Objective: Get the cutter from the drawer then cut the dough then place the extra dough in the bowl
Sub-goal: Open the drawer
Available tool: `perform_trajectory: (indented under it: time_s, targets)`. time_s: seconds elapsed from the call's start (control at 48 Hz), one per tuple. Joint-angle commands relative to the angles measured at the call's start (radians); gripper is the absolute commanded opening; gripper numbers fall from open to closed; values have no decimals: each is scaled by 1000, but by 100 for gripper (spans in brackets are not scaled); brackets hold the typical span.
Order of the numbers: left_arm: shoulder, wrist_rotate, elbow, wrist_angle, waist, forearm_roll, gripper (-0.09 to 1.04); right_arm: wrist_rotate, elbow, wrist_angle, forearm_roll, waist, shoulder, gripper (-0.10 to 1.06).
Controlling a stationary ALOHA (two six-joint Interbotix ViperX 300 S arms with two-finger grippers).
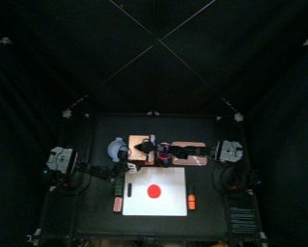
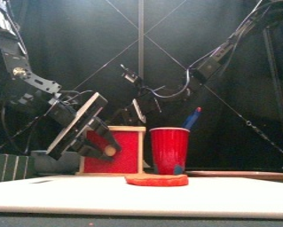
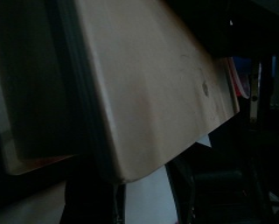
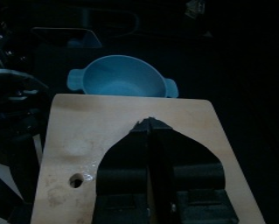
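The left arm [image 2: 25, 84] comes down from the upper left in a bent line. Its wrist is angled steeply, so the left end effector [image 2: 94, 144] points down and to the right, low on the left side of the scene, with its pale cross-plate tilted toward the near edge. The right arm [image 2: 226, 44] descends from the upper right in a long slant and reaches in to about the middle, farther back than the left one. The right end effector [image 4: 151, 131] points down and away from its wrist, its two jaws drawn together with only a thin line between them.
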Motion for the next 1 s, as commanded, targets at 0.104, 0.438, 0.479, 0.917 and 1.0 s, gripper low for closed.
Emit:
perform_trajectory:
  time_s: [0.104, 0.438, 0.479, 0.917, 1.0]
  targets:
    - [-34, -3, -18, -6, -37, -2, 63, 2, -18, 8, 9, -5, -6, -7]
    - [-46, -5, -20, 14, -103, -20, 63, 2, -25, 20, 12, -18, -6, -7]
    - [-44, 0, -18, 14, -112, -23, 63, 2, -25, 21, 14, -20, -6, -7]
    - [-46, 3, -5, 44, -176, -28, 62, 2, -20, 37, 14, -29, -6, -7]
    - [-46, 3, -3, 63, -183, -28, 62, 2, -21, 40, 12, -29, -6, -7]
